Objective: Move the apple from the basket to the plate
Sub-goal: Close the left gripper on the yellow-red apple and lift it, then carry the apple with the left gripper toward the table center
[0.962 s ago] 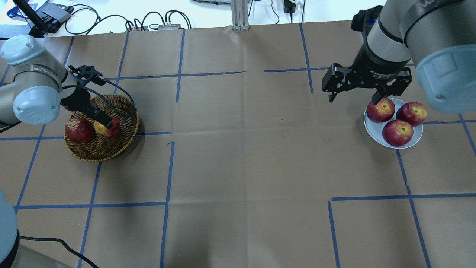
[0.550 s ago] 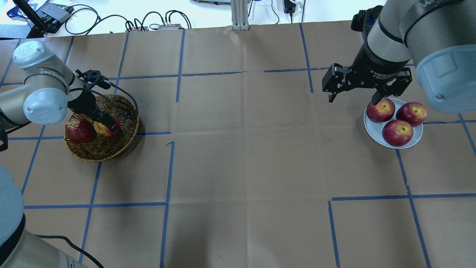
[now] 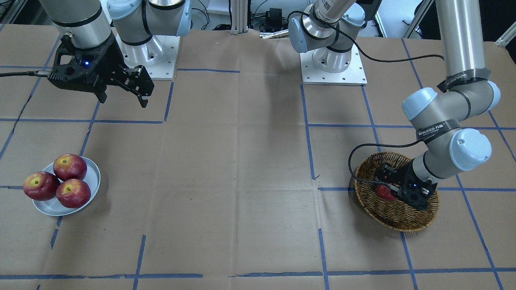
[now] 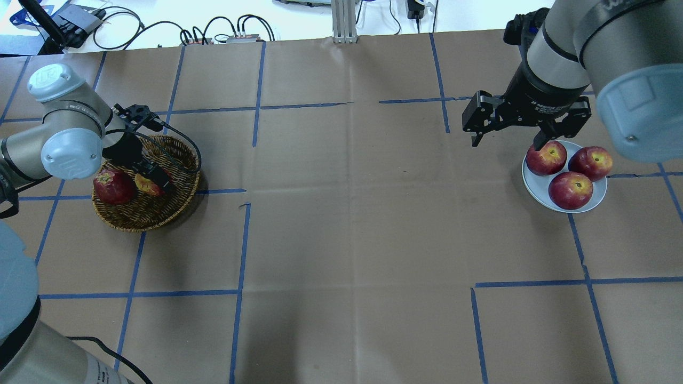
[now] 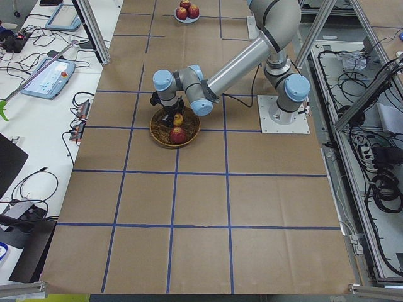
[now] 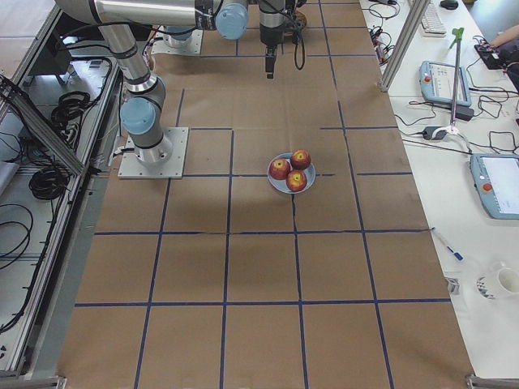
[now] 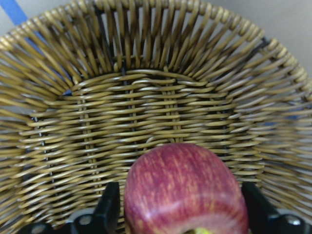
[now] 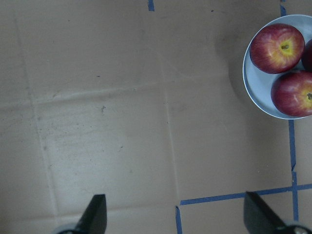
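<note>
The pale streaked apple [image 4: 144, 184] lies in the wicker basket [image 4: 133, 220] at the left, beside a darker red apple [image 4: 113, 186]. My left gripper [image 4: 158, 181] is down inside the basket. In the left wrist view the apple [image 7: 183, 187] fills the gap between the two black fingers [image 7: 109, 212], which stand open close to its sides. The grey-white plate [image 4: 533, 188] at the right holds three glossy dark-red apples [image 4: 571, 190]. My right gripper [image 4: 506, 143] hangs open and empty above the table, just left of the plate.
Brown paper with blue tape lines covers the table. The left arm's cable [image 3: 354, 161] loops over the basket's rim [image 3: 397, 223]. Cables and boxes lie beyond the table's far edge [image 4: 224, 32].
My left arm has swung in and lowered, bringing its gripper deeper into the basket around the pale apple. The right arm and the plate's apples have not moved.
</note>
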Controlling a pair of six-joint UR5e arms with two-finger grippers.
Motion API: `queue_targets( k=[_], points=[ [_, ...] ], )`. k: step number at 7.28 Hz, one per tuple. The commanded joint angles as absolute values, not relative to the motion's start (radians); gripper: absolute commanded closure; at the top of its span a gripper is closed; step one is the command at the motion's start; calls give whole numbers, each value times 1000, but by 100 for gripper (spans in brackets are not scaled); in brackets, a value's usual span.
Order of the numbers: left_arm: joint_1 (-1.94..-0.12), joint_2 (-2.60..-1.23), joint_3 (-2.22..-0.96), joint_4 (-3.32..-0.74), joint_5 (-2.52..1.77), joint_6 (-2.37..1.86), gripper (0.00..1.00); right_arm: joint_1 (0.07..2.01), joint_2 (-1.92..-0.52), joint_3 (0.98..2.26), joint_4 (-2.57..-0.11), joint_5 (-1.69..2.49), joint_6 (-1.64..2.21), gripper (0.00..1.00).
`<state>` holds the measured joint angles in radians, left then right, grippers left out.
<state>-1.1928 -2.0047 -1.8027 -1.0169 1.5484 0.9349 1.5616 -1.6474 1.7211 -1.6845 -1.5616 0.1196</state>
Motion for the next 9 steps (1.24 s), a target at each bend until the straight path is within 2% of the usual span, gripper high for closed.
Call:
queue_targets(
  k=[1, 3, 5, 9],
  points=[
    [-1200, -1999, -1802, -1006, 1551, 936, 60, 1562, -1646, 1721, -1684, -1562, 121, 0],
    [-1300, -1956, -1757, -1026, 1561, 886, 60, 1562, -1647, 1721, -1684, -1562, 120, 0],
    [-1492, -1919, -1694, -1091, 1562, 551, 60, 1562, -1646, 1721, -1684, -1562, 120, 0],
    [-1800, -1983, -1651, -1072, 1562, 32, 57, 1560, -1646, 1721, -1684, -1562, 120, 0]
  ],
)
